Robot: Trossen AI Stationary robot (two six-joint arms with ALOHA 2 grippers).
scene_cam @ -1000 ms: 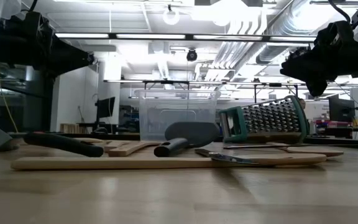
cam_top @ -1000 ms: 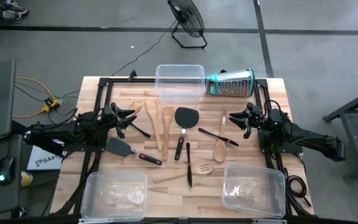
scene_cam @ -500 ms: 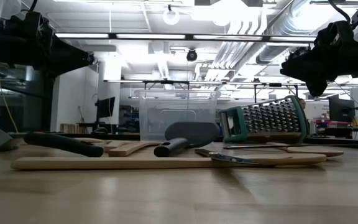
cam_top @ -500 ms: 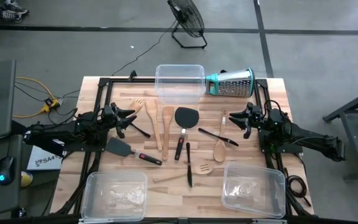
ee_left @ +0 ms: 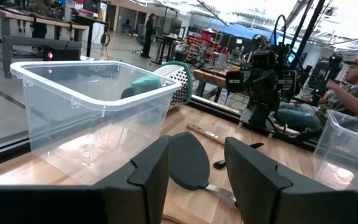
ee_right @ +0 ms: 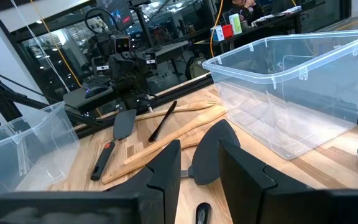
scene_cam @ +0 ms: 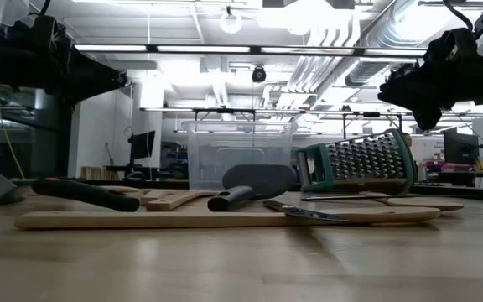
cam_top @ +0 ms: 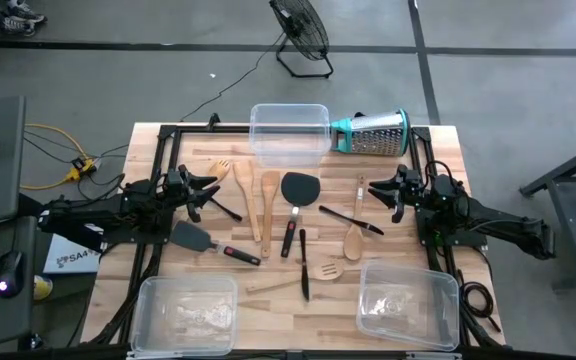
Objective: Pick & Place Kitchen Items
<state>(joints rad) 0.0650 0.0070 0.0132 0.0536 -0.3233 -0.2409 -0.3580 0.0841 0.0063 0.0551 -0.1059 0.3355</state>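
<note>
About a dozen utensils lie flat on the wooden table point(cam_top: 438, 150) between my arms: pale wooden spoons and spatulas point(cam_top: 269, 195), a wooden slotted spatula point(cam_top: 303, 277), a black spatula point(cam_top: 298, 188) with a red-black handle, a second black spatula point(cam_top: 193, 238), and thin black tools point(cam_top: 304, 265). My left gripper point(cam_top: 208, 187) hovers open and empty at the left, above the table; the left wrist view point(ee_left: 194, 165) shows its gap. My right gripper point(cam_top: 380, 190) hovers open and empty at the right; its gap shows in the right wrist view point(ee_right: 199, 163).
A clear bin point(cam_top: 289, 132) stands at the far edge, next to a steel cone grater with a teal rim point(cam_top: 371, 132) lying on its side. Two more clear bins stand at the near left point(cam_top: 186, 312) and near right point(cam_top: 408, 300). A person sits beyond the table point(ee_left: 353, 81).
</note>
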